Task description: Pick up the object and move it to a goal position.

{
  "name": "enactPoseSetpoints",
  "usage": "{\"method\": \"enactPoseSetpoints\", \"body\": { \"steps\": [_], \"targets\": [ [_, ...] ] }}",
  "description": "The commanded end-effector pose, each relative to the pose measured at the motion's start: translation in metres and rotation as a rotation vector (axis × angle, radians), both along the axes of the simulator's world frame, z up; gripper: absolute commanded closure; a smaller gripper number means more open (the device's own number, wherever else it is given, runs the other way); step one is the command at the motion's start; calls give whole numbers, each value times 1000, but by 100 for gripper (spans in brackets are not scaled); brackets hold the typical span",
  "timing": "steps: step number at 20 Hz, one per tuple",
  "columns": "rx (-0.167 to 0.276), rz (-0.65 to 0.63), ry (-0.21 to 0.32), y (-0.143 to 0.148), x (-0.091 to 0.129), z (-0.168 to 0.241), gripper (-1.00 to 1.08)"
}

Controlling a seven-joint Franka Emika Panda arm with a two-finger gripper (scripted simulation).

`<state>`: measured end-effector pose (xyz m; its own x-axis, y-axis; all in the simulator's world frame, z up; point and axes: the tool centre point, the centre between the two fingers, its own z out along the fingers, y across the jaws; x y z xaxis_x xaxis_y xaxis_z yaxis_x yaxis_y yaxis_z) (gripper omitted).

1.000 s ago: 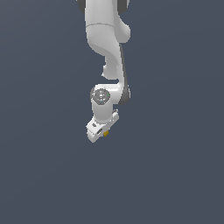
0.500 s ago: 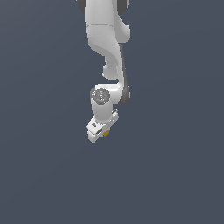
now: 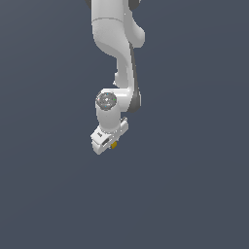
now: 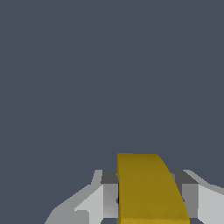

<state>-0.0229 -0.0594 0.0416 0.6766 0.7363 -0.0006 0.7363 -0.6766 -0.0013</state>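
The white arm hangs down in the middle of the exterior view, with its gripper (image 3: 108, 145) at the lower end. The yellow block (image 3: 114, 144) shows only as a small yellow patch at the gripper's edge, mostly hidden by the white hand. In the wrist view the yellow block (image 4: 146, 188) fills the space between the two grey-white fingers (image 4: 109, 194), which press on both of its sides. The gripper is shut on the block and holds it up against the plain background.
Only a uniform dark grey-blue background (image 3: 194, 185) surrounds the arm in both views. No other object, marker or edge shows.
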Motion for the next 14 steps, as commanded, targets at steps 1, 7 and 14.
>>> {"method": "enactPoseSetpoints", "body": {
  "steps": [1,7,14],
  "targets": [
    [0,-1,-1,-11,-5,12,108],
    [-1,-1,-1,-49,-23,54,108],
    [0,-1,-2,-93,-44,102,108]
  ]
}}
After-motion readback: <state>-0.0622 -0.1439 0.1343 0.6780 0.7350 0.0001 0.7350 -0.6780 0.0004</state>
